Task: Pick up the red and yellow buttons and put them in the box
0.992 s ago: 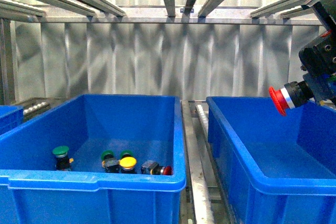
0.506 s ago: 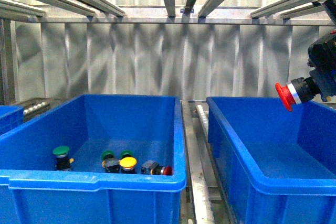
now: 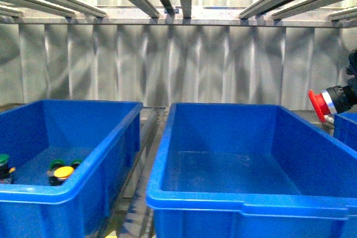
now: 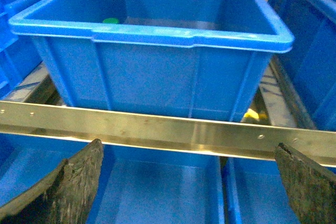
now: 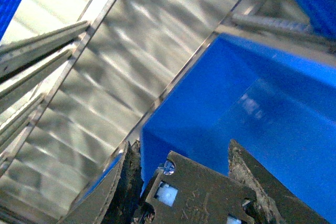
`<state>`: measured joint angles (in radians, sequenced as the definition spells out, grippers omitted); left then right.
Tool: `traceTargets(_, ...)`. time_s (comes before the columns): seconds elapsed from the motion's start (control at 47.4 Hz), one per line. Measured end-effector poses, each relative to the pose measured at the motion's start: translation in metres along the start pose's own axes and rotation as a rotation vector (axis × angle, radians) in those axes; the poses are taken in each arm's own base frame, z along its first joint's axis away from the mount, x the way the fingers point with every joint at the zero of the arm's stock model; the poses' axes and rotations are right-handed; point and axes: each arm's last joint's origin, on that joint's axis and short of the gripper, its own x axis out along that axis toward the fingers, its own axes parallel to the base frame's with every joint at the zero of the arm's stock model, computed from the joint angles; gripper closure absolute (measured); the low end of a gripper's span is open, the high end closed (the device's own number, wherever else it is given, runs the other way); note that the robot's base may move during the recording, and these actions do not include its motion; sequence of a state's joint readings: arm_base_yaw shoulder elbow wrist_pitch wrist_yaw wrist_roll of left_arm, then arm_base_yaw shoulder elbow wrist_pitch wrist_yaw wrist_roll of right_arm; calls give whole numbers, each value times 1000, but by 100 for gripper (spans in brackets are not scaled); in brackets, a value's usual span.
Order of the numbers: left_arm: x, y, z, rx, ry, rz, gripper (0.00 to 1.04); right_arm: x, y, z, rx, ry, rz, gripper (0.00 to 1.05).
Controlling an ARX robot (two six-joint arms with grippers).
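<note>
Three blue crates show in the front view. One red button (image 3: 318, 106) hangs in the air at the far right, just past the right rim of the empty middle crate (image 3: 195, 202), the right gripper (image 5: 191, 179) with its jaws clamped on the button's dark body. One yellow button (image 3: 63, 172) and three green buttons (image 3: 56, 164) lie on the floor of the left crate (image 3: 83, 190). The left gripper (image 4: 191, 182) hovers below a metal rail (image 4: 157, 129), jaws spread wide and holding nothing.
</note>
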<state>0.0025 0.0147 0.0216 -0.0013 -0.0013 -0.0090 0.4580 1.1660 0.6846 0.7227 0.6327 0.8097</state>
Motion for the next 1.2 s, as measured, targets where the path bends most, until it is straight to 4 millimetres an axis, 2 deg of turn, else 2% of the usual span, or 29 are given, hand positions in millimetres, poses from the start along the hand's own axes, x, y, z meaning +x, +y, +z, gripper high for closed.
traceTargets(0.19,0,0,0,1,-1,0,8,2,-13,7,-4,-32,-64,65)
traceTargets(0.274,0,0,0,1,-1,-2,8,10,-17,11,-47,-41,-95,65)
traceTargets(0.359,0,0,0,2,-1,-8,8,36,-17,22,-161,-46,-146,65)
traceTargets(0.464,0,0,0,2,-1,-4,8,81,-6,35,-386,-30,-187,65)
traceTargets(0.527,0,0,0,2,-2,-3,8,108,-6,38,-533,30,-214,65)
traceTargets(0.591,0,0,0,2,-2,-1,8,135,-15,40,-688,121,-269,65)
traceTargets(0.759,0,0,0,2,-2,-1,8,178,-44,37,-857,326,-392,65)
traceTargets(1.013,0,0,0,2,-2,-1,8,229,-103,43,-924,558,-563,65)
traceTargets(1.203,0,0,0,2,-1,-1,8,253,-128,49,-907,640,-607,65)
